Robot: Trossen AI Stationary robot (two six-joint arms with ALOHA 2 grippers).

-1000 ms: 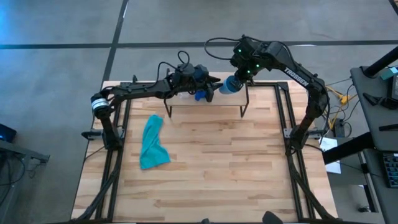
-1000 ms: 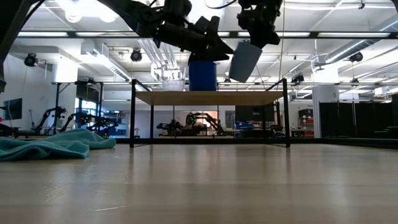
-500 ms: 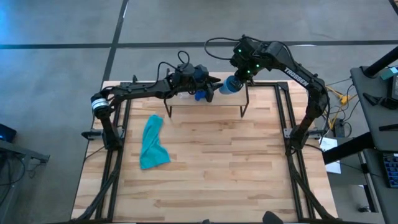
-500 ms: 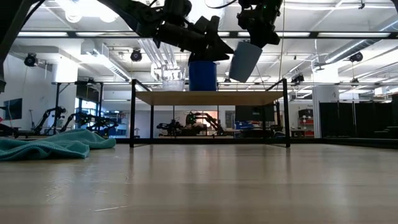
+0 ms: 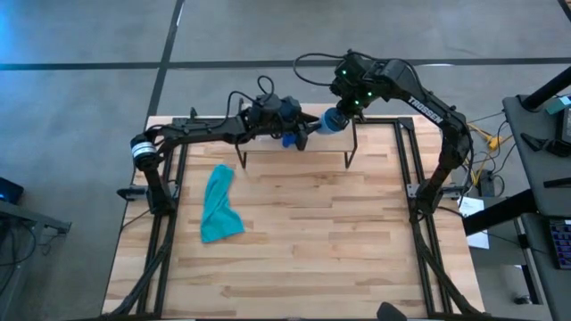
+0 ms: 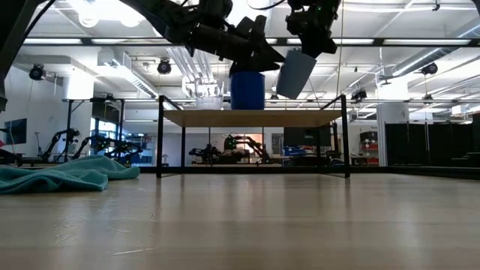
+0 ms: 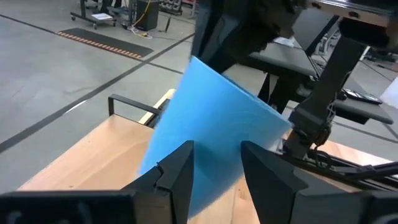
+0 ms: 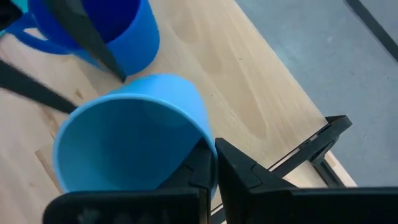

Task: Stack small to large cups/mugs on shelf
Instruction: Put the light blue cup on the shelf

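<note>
High view shows both arms reaching to the far edge of the counter (image 5: 312,232), where the little wooden shelf (image 6: 255,118) stands on thin black legs. The right hand (image 8: 214,163) is pinched shut on the rim of the light blue cup (image 6: 295,73) and holds it tilted in the air, above the shelf and just beside the dark blue mug (image 6: 247,91). The mug stands upright on the shelf. The left hand (image 7: 216,163) is partly open and holds nothing; it sits above the mug, with its fingers pointing at the light blue cup. A clear glass cup (image 6: 208,98) stands on the shelf too, near the mug on its other side. A teal cloth (image 5: 219,205) lies bunched on the counter, well apart from the shelf.
</note>
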